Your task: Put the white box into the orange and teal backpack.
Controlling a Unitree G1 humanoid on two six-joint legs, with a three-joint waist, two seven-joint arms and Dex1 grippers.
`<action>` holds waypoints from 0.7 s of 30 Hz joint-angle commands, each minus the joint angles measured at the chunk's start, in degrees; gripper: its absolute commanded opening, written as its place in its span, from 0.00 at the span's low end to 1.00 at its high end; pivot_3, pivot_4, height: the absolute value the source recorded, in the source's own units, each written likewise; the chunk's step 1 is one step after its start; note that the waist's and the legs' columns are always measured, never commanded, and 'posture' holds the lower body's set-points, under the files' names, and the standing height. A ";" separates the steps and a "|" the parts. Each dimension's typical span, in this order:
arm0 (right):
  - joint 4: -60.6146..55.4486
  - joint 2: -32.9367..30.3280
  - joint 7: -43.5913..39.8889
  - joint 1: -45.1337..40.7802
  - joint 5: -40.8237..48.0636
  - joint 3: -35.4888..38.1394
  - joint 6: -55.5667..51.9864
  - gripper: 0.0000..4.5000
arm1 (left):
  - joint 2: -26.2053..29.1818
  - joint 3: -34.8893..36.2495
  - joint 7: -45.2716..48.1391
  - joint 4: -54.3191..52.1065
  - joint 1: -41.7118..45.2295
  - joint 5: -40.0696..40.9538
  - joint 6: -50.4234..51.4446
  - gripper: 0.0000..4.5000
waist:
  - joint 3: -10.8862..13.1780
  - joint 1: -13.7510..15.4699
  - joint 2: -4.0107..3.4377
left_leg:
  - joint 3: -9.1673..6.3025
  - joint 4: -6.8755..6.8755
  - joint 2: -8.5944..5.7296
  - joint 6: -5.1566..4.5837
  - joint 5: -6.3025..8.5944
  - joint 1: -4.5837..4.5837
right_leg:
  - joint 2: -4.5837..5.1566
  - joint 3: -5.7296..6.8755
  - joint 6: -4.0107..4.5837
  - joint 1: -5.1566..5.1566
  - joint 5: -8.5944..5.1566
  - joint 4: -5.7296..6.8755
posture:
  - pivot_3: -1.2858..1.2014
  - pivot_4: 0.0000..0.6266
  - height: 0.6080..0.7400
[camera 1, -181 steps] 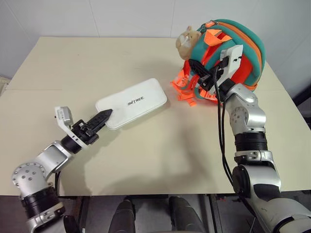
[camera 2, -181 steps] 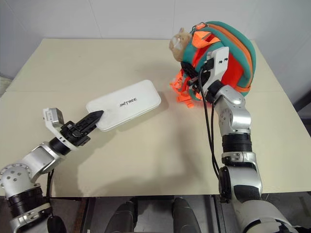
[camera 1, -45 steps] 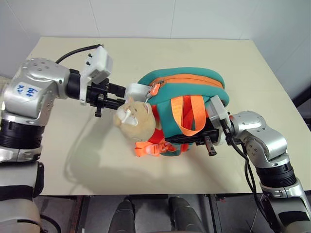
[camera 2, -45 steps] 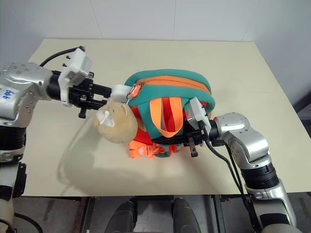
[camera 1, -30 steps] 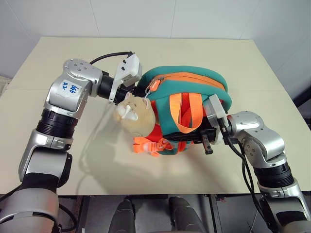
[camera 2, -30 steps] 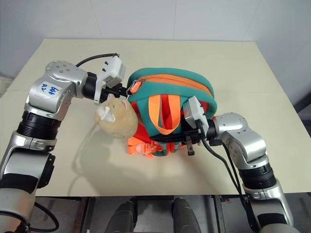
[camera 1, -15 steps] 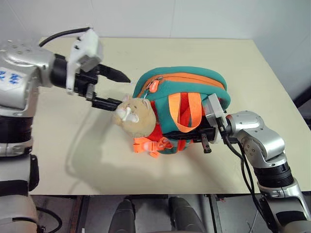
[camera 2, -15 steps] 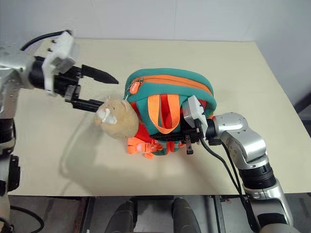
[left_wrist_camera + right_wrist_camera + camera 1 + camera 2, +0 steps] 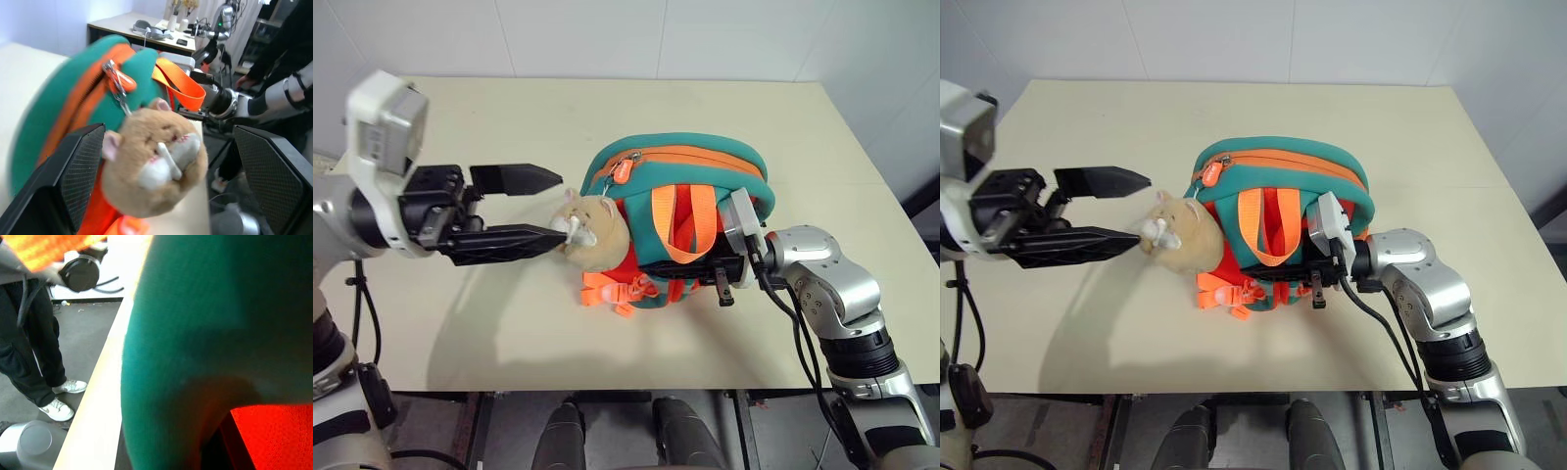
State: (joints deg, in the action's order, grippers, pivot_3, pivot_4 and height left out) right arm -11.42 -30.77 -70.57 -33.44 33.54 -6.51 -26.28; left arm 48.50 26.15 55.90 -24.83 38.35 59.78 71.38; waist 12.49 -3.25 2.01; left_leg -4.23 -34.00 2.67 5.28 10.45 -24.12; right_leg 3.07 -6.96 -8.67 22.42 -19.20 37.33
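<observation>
No lettering reads anywhere on my screens. The backpack (image 9: 690, 211) lies on its side near the middle of the table (image 9: 607, 108), its long axis running across my view, left to right. The zipped orange seam arcs along the far edge, the zip pull (image 9: 625, 168) at the left end, and the orange handle loop (image 9: 690, 215) faces up toward the head camera. The plush toy (image 9: 592, 227) hangs off the backpack's left end, snout turned toward my left arm. Orange strap ends (image 9: 612, 290) spill onto the table below the toy, on the near side.

My left gripper (image 9: 538, 208) hovers level just left of the toy, spread wide and empty; the near finger's tip sits right at the toy's snout, the far finger points at the zip end, apart from it.

My right gripper (image 9: 710, 274) is clenched on the backpack at its near right side, the fingers buried among the straps.

In the wrist views, a person in dark trousers and white shoes (image 9: 61, 401) stands beyond the table edge.
</observation>
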 commanded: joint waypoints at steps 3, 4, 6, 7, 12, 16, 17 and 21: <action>0.04 0.76 0.15 -1.86 -0.22 -0.01 0.93 0.00 | 2.06 -8.56 -4.26 -3.64 -1.87 -2.81 -2.63 0.99 | 0.00 -0.04 0.00 | 0.00 -0.01 0.00 0.01 0.00 0.03 | -0.03 -0.04 0.02 0.00 0.02 -0.01 | 0.52 0.24 1.00; 0.05 0.82 0.19 -1.89 -0.32 -0.02 0.91 0.00 | 2.25 -11.27 -4.88 -3.59 -1.19 -5.27 -4.63 0.99 | 0.00 -0.03 0.00 | 0.00 -0.01 0.00 0.01 -0.01 0.03 | -0.04 -0.04 0.03 0.01 0.01 -0.01 | 0.52 0.24 1.00; -0.17 0.95 0.48 -1.89 -0.30 0.05 0.68 0.00 | 2.31 -14.99 -5.68 -2.62 0.05 -8.69 -7.63 0.99 | 0.00 0.00 0.00 | 0.00 -0.01 0.00 0.02 -0.01 0.02 | -0.08 -0.05 0.04 0.01 0.02 -0.04 | 0.52 0.24 1.00; -0.41 1.02 0.68 -1.83 -0.27 0.11 0.53 0.00 | 1.77 -15.80 -5.81 -1.97 0.63 -9.17 -8.66 0.99 | 0.00 0.03 0.00 | 0.00 -0.01 0.00 0.03 -0.01 0.02 | -0.08 -0.06 0.05 0.01 0.02 -0.06 | 0.52 0.24 1.00; -1.35 1.00 1.54 -1.39 -0.21 0.50 0.07 0.00 | 0.85 -19.76 -6.52 1.24 4.25 -12.07 -11.11 0.84 | 0.00 0.00 0.00 | 0.00 0.11 0.00 0.03 -0.01 -0.03 | -0.08 -0.07 0.04 0.01 0.04 -0.26 | 0.52 0.24 1.00; -1.81 0.82 2.23 -1.09 -0.15 0.56 -0.06 0.00 | 1.02 -20.96 -6.53 3.08 6.41 -12.50 -10.95 0.58 | 0.00 0.06 0.00 | 0.00 0.23 0.01 0.03 -0.01 -0.05 | -0.09 -0.06 0.04 0.04 0.03 -0.33 | 0.52 0.24 1.00; -1.92 0.84 2.37 -1.03 -0.12 0.52 -0.09 0.00 | 1.20 -21.24 -6.28 3.21 6.51 -12.50 -10.92 0.52 | 0.00 0.06 0.00 | 0.00 0.24 0.01 0.03 0.00 -0.06 | -0.09 -0.06 0.03 0.04 0.03 -0.34 | 0.52 0.24 1.00; -2.12 0.88 2.82 -0.83 -0.03 0.45 -0.12 0.00 | 1.68 -21.48 -5.63 3.05 6.90 -12.10 -10.49 0.27 | 0.00 0.05 0.00 | 0.00 0.24 0.01 0.04 0.00 -0.06 | -0.09 -0.06 0.03 0.04 0.03 -0.35 | 0.52 0.24 1.00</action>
State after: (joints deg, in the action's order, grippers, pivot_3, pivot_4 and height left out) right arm -11.22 -29.86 -68.22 -34.21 32.82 -6.54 -26.44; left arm 49.50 4.37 49.77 -21.27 44.05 47.31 61.17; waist 12.49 -3.20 2.01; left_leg -4.22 -33.76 2.68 5.32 10.45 -24.17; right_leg 2.99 -7.02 -8.64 22.46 -19.16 36.98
